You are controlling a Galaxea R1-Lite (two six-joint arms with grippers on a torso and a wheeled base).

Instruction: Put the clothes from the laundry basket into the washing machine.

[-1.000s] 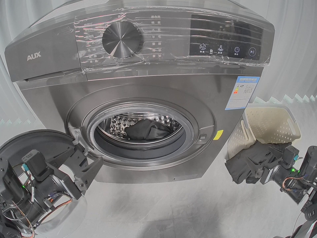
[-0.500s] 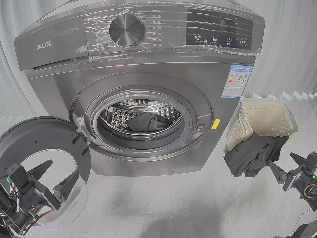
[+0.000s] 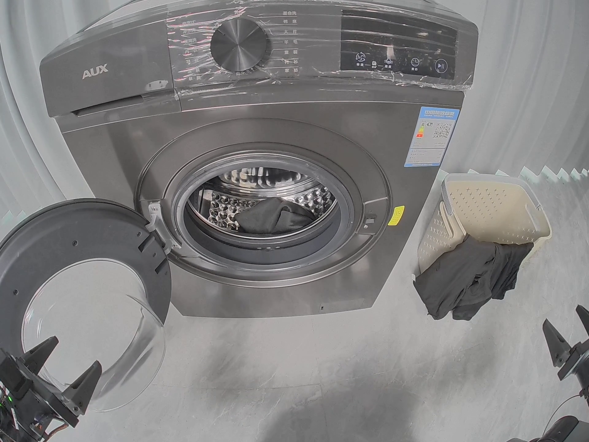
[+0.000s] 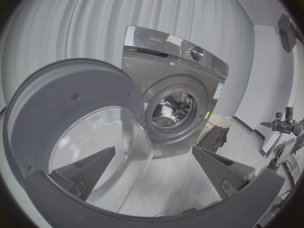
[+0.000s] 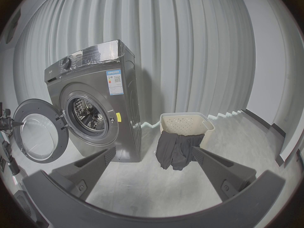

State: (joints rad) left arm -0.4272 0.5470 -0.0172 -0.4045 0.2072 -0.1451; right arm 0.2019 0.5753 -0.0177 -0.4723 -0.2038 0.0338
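My left gripper (image 3: 69,363), black with two wedge-shaped fingers, hangs low and holds nothing, its jaws spread wide. Just ahead of it is the round grey door with a clear bowl-shaped window (image 3: 80,265), swung fully open to my left. That leaves the mouth of the machine free for loading.

My right gripper (image 3: 563,328) is also low, out to my right, with its jaws apart and empty. The right wrist view looks between its fingers at the dark grey garment (image 3: 469,277). I judge the gripper is lined up on the cloth but well short of it.

This garment drapes over the front rim of the cream perforated plastic laundry basket (image 3: 491,207) and hangs down outside towards the pale floor. The hanging fold should be easy to pinch. The basket stands on the floor, just beside the right side of the grey front-loading washing machine (image 3: 276,124).

Inside the steel drum lies another dark crumpled garment (image 3: 273,215), so I judge the job partly done. The draped one has yet to be carried across.
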